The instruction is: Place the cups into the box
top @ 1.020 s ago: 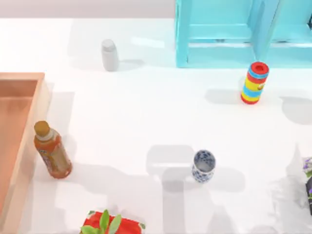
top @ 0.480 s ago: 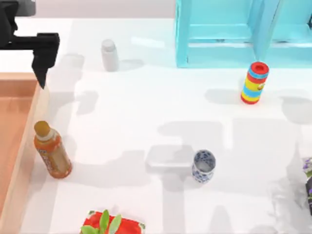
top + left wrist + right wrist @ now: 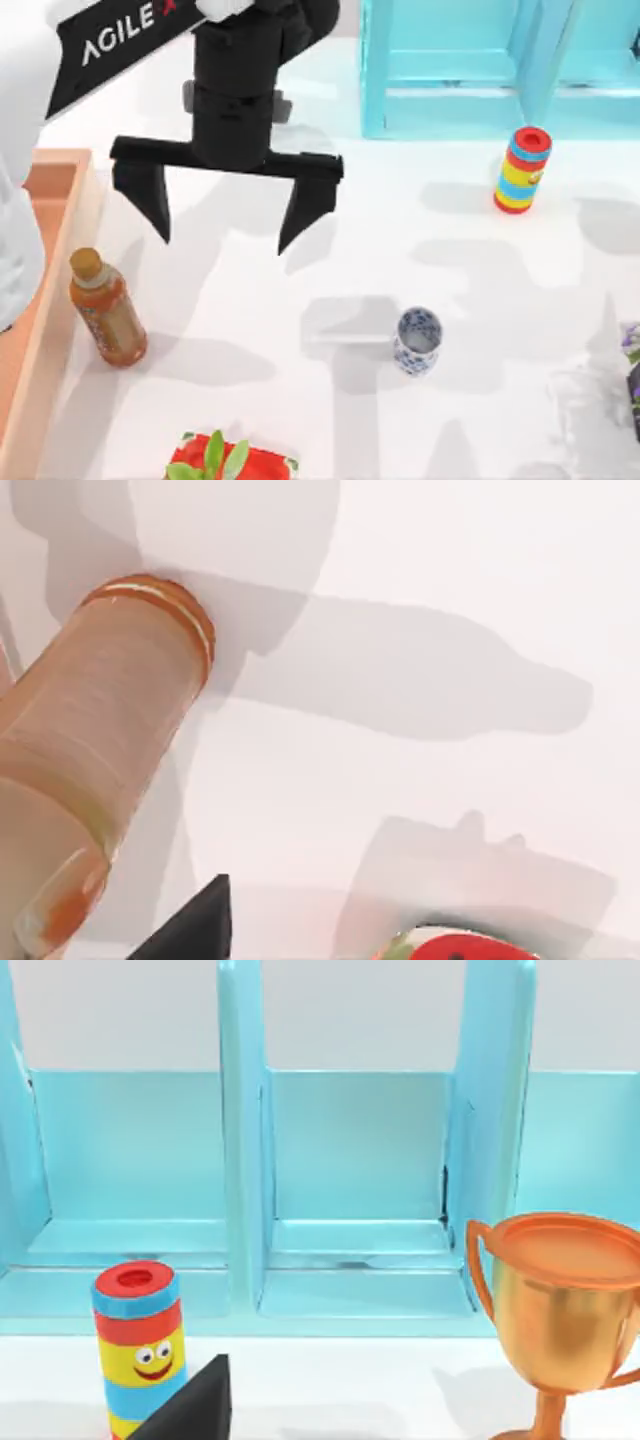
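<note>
Left gripper (image 3: 222, 228) had swung in from far left, fingers wide apart, heading toward white floral cup (image 3: 417, 341); box (image 3: 40, 300) unfilled.

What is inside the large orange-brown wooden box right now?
The orange-brown wooden box shows bare floor near its far corner; my left arm covers most of the rest. The white floral cup stands outside, on the table.

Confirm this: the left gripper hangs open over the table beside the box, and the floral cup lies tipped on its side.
One thing is wrong: the floral cup stands upright, mouth up, as the top view shows. The rest holds: the left gripper hangs open over the table beside the box.
</note>
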